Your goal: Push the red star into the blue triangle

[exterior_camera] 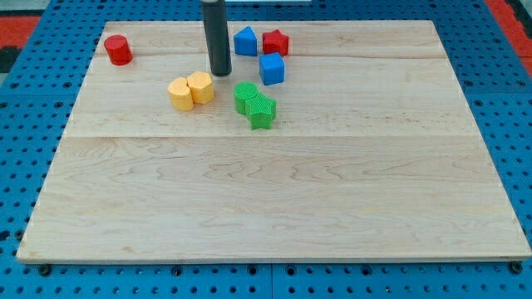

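The red star [275, 42] sits near the view's top, just right of the blue triangle [245, 41], with a small gap between them. A blue cube [272, 69] lies just below them. My tip [220, 73] stands to the left of and slightly below the blue triangle, apart from it, just above and to the right of the two yellow blocks [190, 90].
A red cylinder [118, 50] sits at the view's top left. Two green blocks [255, 105] lie together below the blue cube. The wooden board [274, 199] rests on a blue perforated table.
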